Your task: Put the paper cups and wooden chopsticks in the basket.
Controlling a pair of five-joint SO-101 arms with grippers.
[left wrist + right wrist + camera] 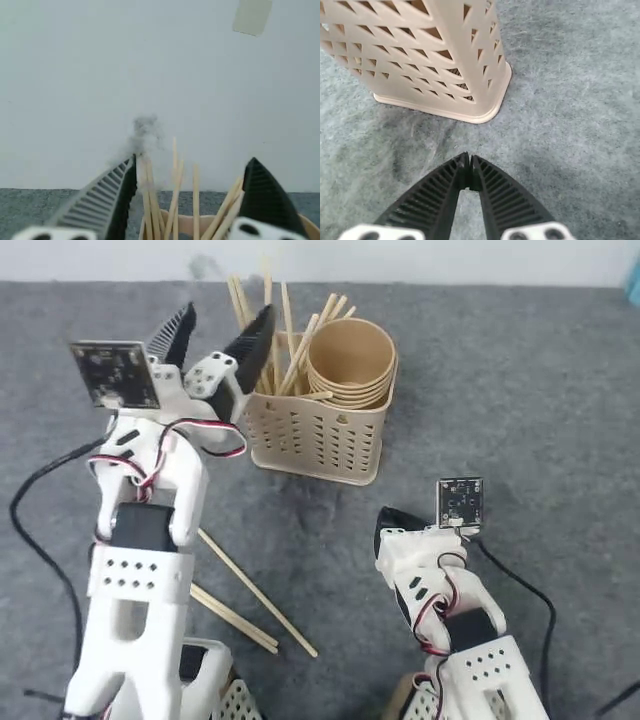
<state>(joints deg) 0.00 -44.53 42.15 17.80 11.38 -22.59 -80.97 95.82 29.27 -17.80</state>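
Above the basket's (315,440) left end, the left gripper's (225,320) fingers are spread wide and hold nothing, with the upright wooden chopsticks (290,340) just below them. The right gripper (469,165) is pressed together and empty, low over the grey felt (520,390) in front of the basket. Stacked paper cups (350,360) sit inside the basket. More chopsticks (258,592) lie loose beside the left arm's base. A white wall (150,75) stands behind.

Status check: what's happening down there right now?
Left hand open above basket. Right hand shut, low before it. Cups in basket. Some chopsticks lying on table.
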